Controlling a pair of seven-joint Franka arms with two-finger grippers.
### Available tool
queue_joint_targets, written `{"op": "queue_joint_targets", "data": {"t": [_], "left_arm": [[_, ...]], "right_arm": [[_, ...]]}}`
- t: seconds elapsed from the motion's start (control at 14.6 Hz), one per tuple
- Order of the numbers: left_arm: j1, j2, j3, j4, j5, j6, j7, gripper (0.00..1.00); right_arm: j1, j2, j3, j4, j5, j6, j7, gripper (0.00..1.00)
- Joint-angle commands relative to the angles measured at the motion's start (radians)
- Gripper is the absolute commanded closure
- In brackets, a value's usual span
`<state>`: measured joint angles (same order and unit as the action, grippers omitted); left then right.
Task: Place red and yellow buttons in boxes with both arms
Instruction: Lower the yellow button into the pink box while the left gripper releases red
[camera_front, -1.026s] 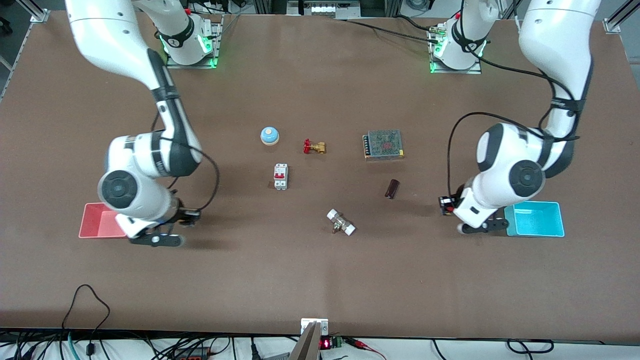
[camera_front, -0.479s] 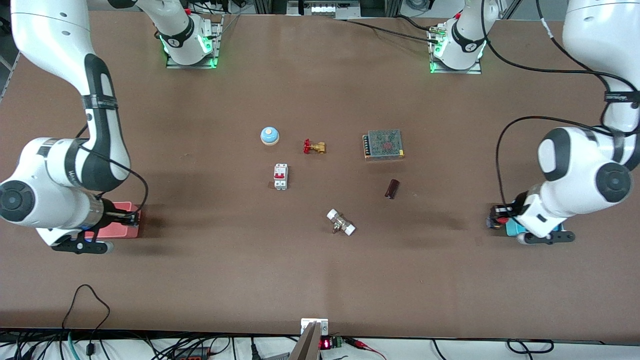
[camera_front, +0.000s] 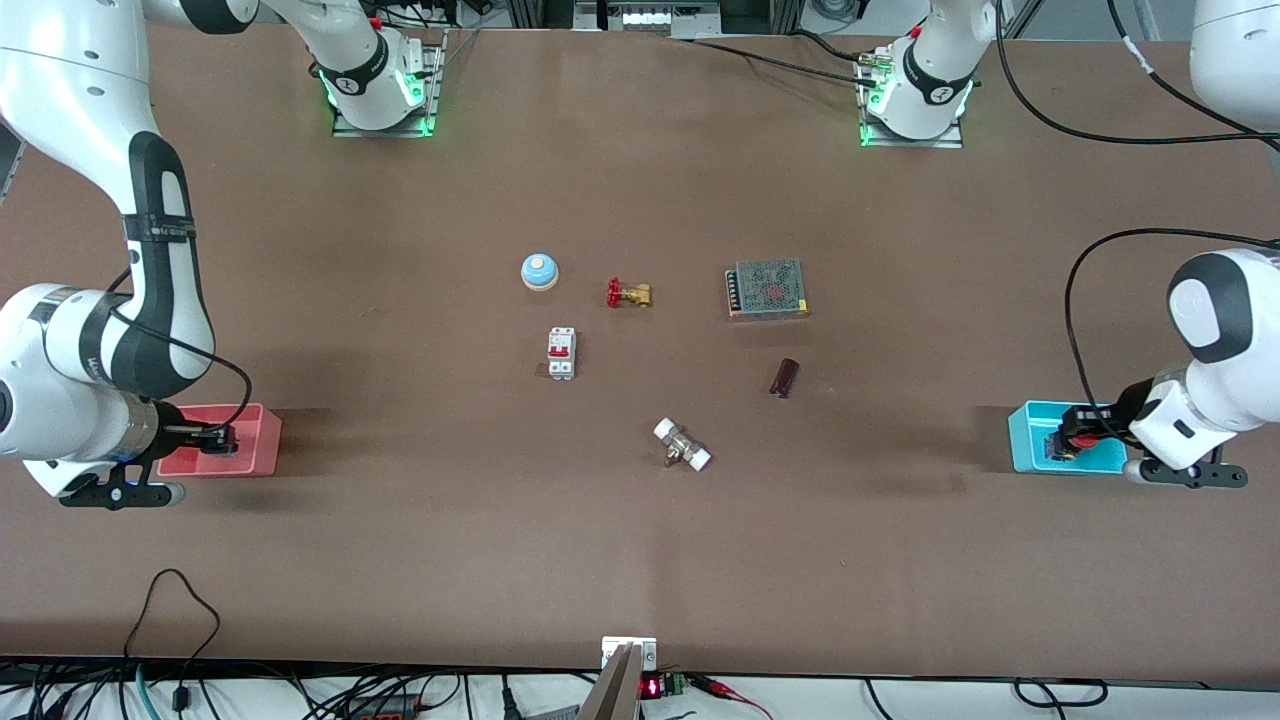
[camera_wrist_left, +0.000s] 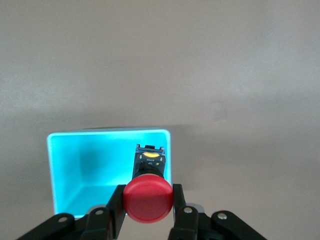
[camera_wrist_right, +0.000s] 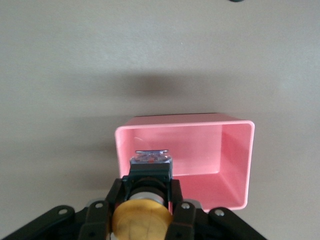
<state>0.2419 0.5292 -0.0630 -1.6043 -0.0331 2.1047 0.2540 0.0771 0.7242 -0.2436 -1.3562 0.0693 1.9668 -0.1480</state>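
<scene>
On my screen the right claw (camera_front: 218, 438) hung over the pink-red rectangular plastic tub (camera_front: 255, 440) at the right arm's end of the brown counter (camera_front: 640, 560), clenched on the orange-yellow mushroom-capped push-button (camera_wrist_right: 141, 222) — its black body pointing down into the tub. Mid-counter sat a blue dome bell (camera_front: 539, 270) and a red-handled brass valve (camera_front: 628, 294). The left claw (camera_front: 1062, 440) was over the bright cyan rectangular plastic tub (camera_front: 1025, 440) at the left arm's end, gripping the red mushroom-capped push-button (camera_wrist_left: 148, 199).
</scene>
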Motion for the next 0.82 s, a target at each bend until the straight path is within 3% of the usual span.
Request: {"op": "queue_joint_targets", "data": {"t": [0.0,0.55,0.75], "left_arm": [[0.034,0.031,-0.006,0.018,0.001,-0.015,0.071,0.67],[0.033,0.12,0.008,0.023,0.078,-0.003,0.067,0.66],[0.031,0.129,0.008,0.024,0.076,0.001,0.064,0.53]], "right_arm": [[-0.025,0.032,0.013,0.014,-0.011,0.006,-0.025,0.67],[-0.048,0.084,0.013,0.014,-0.002,0.026,-0.041,0.67],[-0.062,0.095,0.015,0.012,0.001,0.052,-0.062,0.66]]}}
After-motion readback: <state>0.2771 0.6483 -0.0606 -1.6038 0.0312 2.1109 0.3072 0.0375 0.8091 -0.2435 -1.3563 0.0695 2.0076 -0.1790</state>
